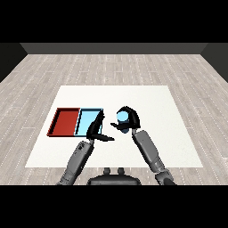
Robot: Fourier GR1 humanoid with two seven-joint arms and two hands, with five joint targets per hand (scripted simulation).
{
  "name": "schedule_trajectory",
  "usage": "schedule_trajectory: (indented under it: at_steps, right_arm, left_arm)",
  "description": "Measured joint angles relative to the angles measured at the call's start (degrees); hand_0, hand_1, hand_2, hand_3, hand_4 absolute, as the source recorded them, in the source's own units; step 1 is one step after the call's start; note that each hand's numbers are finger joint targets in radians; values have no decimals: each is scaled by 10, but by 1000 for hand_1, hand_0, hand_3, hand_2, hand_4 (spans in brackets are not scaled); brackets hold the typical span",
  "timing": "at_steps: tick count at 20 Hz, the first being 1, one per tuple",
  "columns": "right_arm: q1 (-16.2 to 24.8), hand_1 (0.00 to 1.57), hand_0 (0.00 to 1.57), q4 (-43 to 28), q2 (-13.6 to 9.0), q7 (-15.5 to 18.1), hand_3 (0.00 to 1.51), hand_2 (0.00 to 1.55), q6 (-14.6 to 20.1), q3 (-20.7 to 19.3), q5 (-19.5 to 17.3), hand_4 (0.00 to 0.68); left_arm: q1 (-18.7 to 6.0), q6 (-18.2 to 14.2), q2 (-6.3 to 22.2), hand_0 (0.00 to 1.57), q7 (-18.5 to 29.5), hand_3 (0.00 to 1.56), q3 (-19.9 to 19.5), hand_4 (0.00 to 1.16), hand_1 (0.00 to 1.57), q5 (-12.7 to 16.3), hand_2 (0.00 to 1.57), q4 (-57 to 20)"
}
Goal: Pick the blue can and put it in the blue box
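Blue can point(121, 118): enclosed by the curled fingers of the right hand point(128, 119), raised off the table point(147, 100) for carrying. Light blue tray point(85, 121): just left of that hand, beside the red tray point(64, 121), awaiting the can. Left hand point(96, 130): fingers spread, holding nothing, at the blue tray's near-right corner.

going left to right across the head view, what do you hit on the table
red tray → light blue tray → left hand → blue can, with the right hand curled round it
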State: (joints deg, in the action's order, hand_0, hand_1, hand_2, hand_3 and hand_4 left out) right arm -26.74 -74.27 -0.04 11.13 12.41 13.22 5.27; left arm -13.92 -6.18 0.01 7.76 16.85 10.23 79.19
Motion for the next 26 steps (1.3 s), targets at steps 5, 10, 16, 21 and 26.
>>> schedule_trajectory:
  at_steps: [5,10,16,21,26]
  right_arm:
    - [1,1437,1437,-25,-1,-18,1427,1463,-2,12,-2,619]
    - [-8,1436,1436,-22,0,-21,1422,1463,14,36,2,614]
    - [-16,1434,1434,-9,-1,-8,1418,1459,22,57,7,626]
    - [13,1436,1436,-42,0,-15,1425,1471,22,74,-3,615]
    - [-6,1476,1476,-32,0,-12,1416,1466,33,92,16,594]
  left_arm:
    - [-18,-21,0,0,20,0,31,0,0,15,0,-42]
    - [-33,-39,0,0,29,0,53,0,0,35,0,-66]
    - [-48,-58,0,0,41,0,71,0,0,47,0,-89]
    - [-71,-77,0,0,48,0,95,0,0,72,0,-106]
    - [-100,-82,0,0,66,0,99,0,0,87,0,-144]
